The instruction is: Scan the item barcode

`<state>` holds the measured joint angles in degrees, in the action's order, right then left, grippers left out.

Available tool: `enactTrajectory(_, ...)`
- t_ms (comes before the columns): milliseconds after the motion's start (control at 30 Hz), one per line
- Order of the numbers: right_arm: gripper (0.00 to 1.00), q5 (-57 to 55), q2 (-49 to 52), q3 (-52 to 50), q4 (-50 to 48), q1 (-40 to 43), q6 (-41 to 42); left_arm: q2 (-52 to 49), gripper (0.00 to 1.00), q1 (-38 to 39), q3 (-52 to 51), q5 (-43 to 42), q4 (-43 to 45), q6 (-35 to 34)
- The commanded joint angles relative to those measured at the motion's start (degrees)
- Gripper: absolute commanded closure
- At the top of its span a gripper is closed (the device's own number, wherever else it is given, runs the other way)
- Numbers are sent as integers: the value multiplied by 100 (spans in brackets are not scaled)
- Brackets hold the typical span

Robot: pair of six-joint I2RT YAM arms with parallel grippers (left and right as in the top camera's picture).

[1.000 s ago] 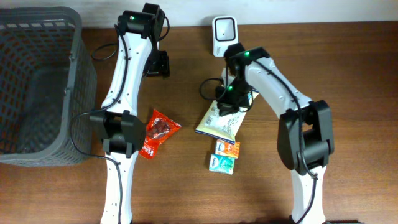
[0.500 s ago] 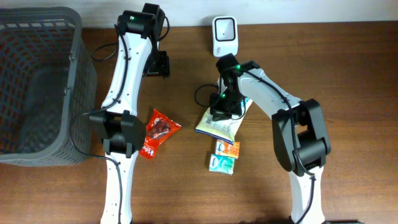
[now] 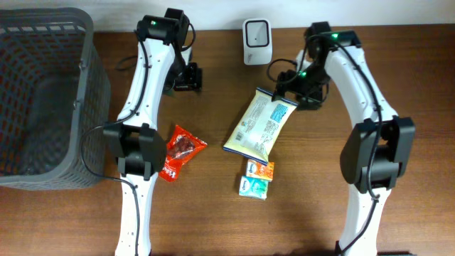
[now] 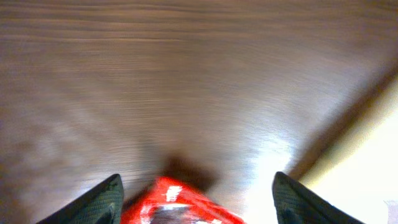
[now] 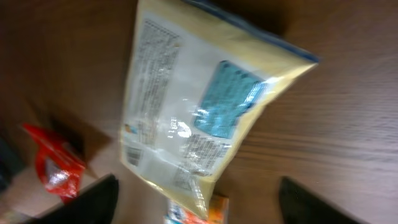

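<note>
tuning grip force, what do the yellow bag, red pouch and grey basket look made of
Yellow bag: likely thin plastic film, glossy; glare patches and creases show in the right wrist view.
Red pouch: probably plastic or foil wrapper, shiny, crinkled with highlights.
Grey basket: seems moulded plastic, matte; open lattice walls, thick rim.

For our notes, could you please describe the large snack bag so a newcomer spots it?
On the brown wooden table, look near the white barcode scanner at the far edge. The pale yellow plastic bag lies flat, far larger than the two small sachets by its near end or the red pouch.
</note>
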<state>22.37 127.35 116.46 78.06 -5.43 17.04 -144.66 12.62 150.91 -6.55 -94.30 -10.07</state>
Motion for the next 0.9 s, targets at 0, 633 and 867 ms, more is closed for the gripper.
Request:
enactTrajectory(0, 4, -146, -66, -11, 129, 352, -146, -15, 21, 216, -227, -1534, 87, 931)
enactTrajectory(633, 20, 1491, -63, -2782, -2046, 125, -621, -74, 37, 1300, -1928, -1305, 1432, 966)
enactTrajectory(867, 46, 1211, -59, -2835, -2765, -249, 232, -74, 36, 1187, -1928, -1252, 1320, 968)
